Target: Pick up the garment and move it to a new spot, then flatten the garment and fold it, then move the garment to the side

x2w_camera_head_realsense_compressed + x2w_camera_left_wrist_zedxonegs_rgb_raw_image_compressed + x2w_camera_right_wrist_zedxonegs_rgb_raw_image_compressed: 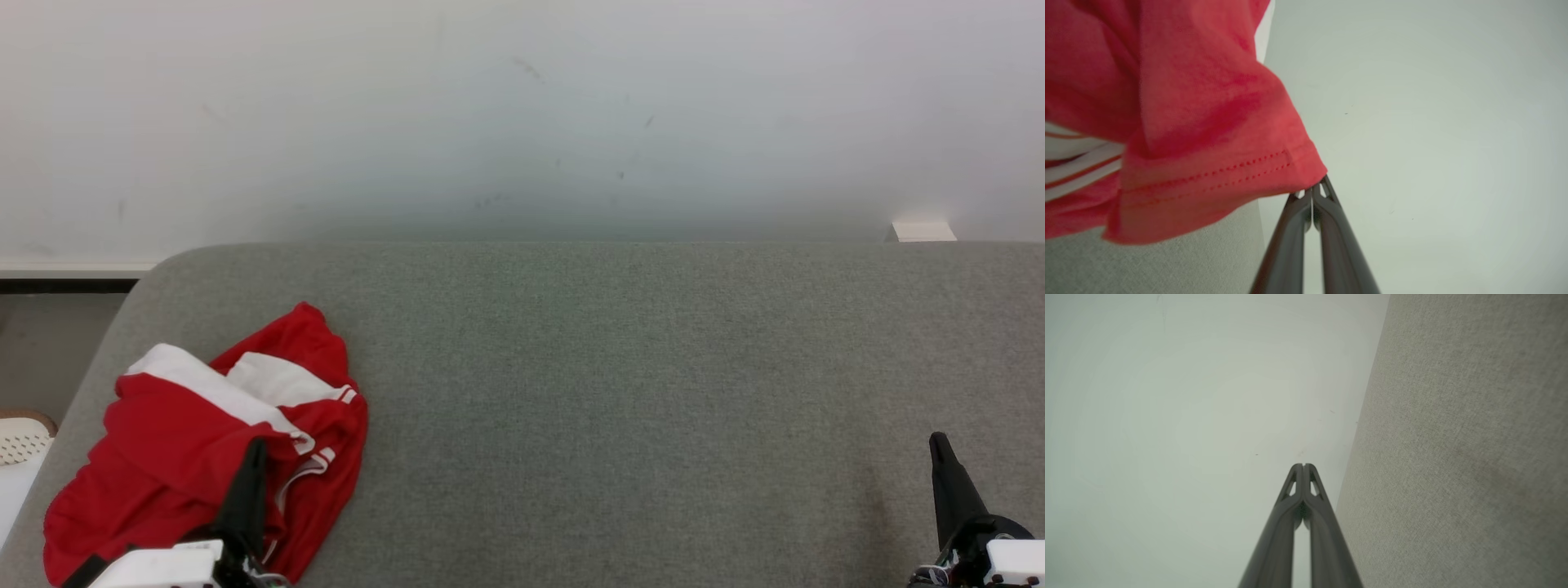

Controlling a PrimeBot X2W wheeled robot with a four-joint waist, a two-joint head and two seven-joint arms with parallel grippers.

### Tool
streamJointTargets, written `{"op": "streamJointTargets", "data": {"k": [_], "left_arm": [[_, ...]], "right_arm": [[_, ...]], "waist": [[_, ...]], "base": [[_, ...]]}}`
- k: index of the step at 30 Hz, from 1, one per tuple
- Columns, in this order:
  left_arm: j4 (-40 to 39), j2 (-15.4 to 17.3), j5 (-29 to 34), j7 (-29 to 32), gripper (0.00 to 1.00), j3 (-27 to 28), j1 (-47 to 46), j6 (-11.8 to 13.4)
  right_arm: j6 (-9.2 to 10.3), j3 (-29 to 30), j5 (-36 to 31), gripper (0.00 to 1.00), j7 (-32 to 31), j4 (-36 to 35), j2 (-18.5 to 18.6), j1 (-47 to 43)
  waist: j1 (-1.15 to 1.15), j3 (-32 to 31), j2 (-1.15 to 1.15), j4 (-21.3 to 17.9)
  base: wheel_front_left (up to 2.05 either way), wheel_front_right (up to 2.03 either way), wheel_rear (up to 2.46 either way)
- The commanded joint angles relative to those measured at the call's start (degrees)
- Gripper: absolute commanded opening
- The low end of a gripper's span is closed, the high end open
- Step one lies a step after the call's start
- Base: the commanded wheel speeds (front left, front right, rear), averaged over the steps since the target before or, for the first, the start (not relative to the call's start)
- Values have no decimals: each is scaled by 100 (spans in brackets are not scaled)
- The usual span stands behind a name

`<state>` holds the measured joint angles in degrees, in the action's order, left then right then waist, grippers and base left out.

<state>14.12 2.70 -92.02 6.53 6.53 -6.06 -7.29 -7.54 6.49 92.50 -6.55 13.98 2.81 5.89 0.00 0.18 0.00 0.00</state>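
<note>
Garment (196, 441) crumpled at left of bed (620, 367); left pincer (257, 447) closed at its hem (1208, 179), right pincer (939, 443) closed, idle. Open left, pinch hem deep before lifting.

The head view looks forward and down from above the bed's (620, 392) near edge. It takes in the far edge, the far left corner and the wall (522, 122) behind. The left wrist view sits low by the bed's left end and looks along the left gripper (1312, 190) at the wall. It is rolled sideways, and the garment (1200, 122) is so near that its stitching shows. The right wrist view is rolled the other way. It looks along the right gripper (1303, 467) from low over the bed's right part toward the wall. All three views share bed and wall. The head and left wrist views share the garment.
</note>
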Motion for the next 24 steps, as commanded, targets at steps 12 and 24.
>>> {"op": "streamJointTargets", "data": {"k": [12, 24], "left_arm": [[-18, 38, -77, 17, 0, 6, -37, -42], [-18, 38, -77, 17, 0, 6, -37, -42]], "right_arm": [[11, 15, -19, 0, -10, 13, 8, 71], [11, 15, -19, 0, -10, 13, 8, 71]], "waist": [[0, 0, 0, 0], [0, 0, 0, 0]], "base": [[0, 0, 0], [0, 0, 0]]}}
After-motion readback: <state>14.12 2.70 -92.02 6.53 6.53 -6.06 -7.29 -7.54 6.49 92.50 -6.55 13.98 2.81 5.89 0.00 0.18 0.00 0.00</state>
